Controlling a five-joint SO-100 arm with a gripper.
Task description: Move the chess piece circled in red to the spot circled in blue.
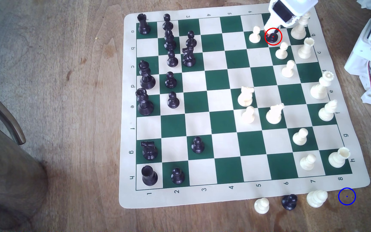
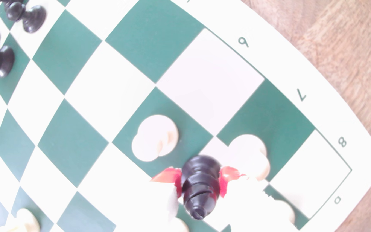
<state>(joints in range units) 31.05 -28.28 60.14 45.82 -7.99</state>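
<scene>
Black bishop point(image 2: 200, 187), pinched by the hand point(image 2: 200, 181), stands on the green-and-white mat point(image 1: 224, 196) over brown wood point(image 1: 68, 89).

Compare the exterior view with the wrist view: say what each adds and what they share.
The exterior view adds the blue ring on bare wood beyond the mat's corner and three pieces off the board beside it. The wrist view adds red pads pressing either side of the black bishop. Both share that bishop and its neighbouring white pawn.
</scene>
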